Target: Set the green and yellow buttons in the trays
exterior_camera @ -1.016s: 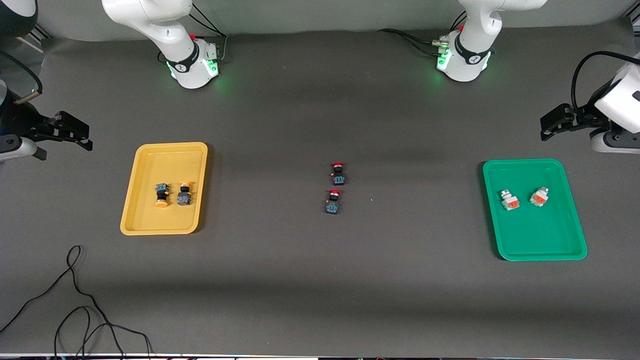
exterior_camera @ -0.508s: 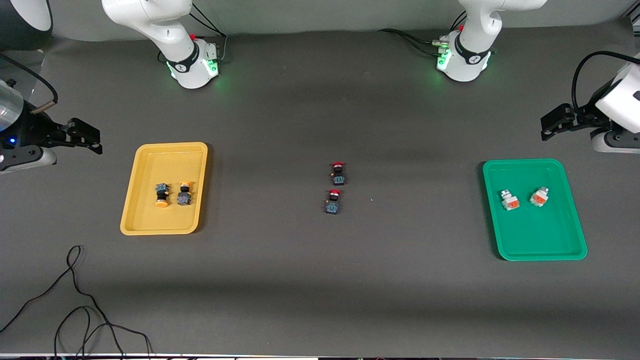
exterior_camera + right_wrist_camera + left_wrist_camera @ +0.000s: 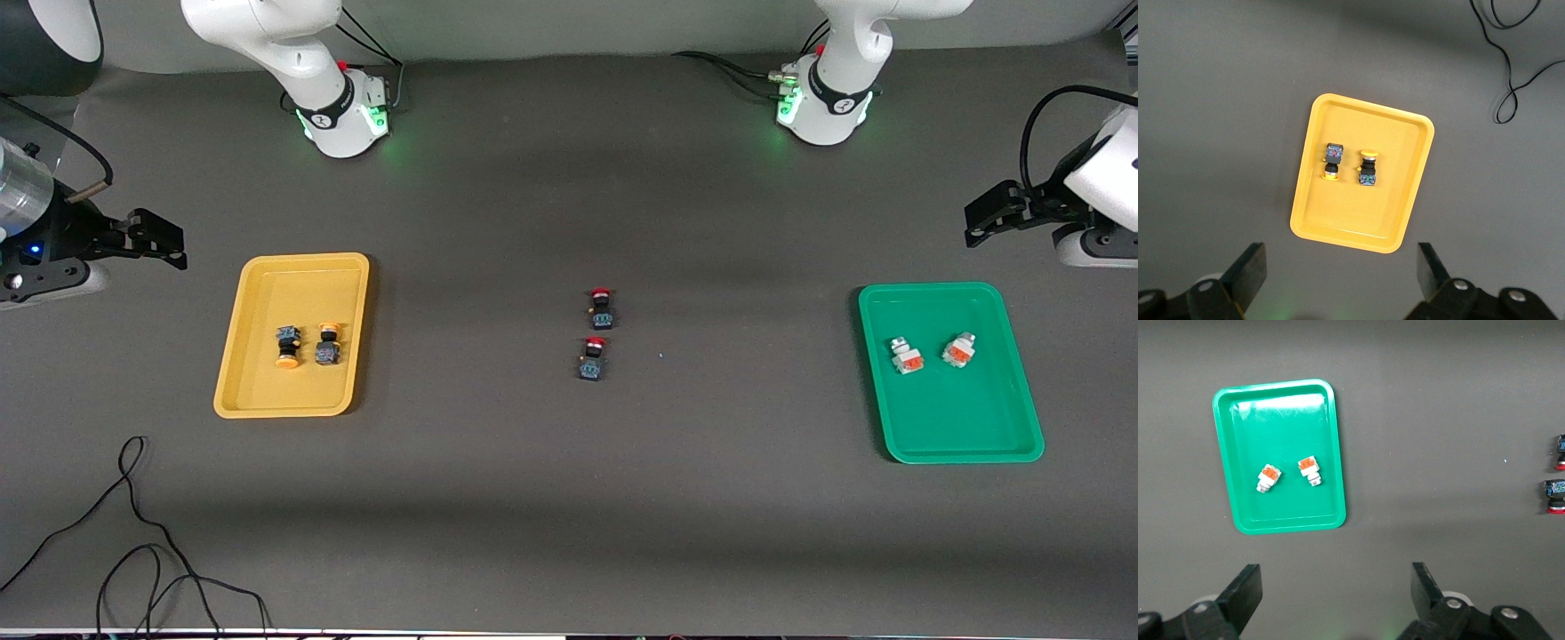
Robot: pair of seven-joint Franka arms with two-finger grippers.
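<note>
We are seeing the two whitish buttons [image 3: 932, 353] lying in the green tray [image 3: 949, 449] and the two yellow-capped buttons [image 3: 305, 345] in the yellow tray [image 3: 284, 407]. Sorting seems finished, so we are keeping the empty, wide-open right gripper [image 3: 171, 242] and left gripper [image 3: 982, 219] clear, leaving the red-capped buttons [image 3: 597, 332] alone.

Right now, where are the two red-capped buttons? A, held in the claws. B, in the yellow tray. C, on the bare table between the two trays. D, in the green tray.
C: both red-capped buttons lie on the table midway between the yellow tray and the green tray, which hold other pieces.
</note>
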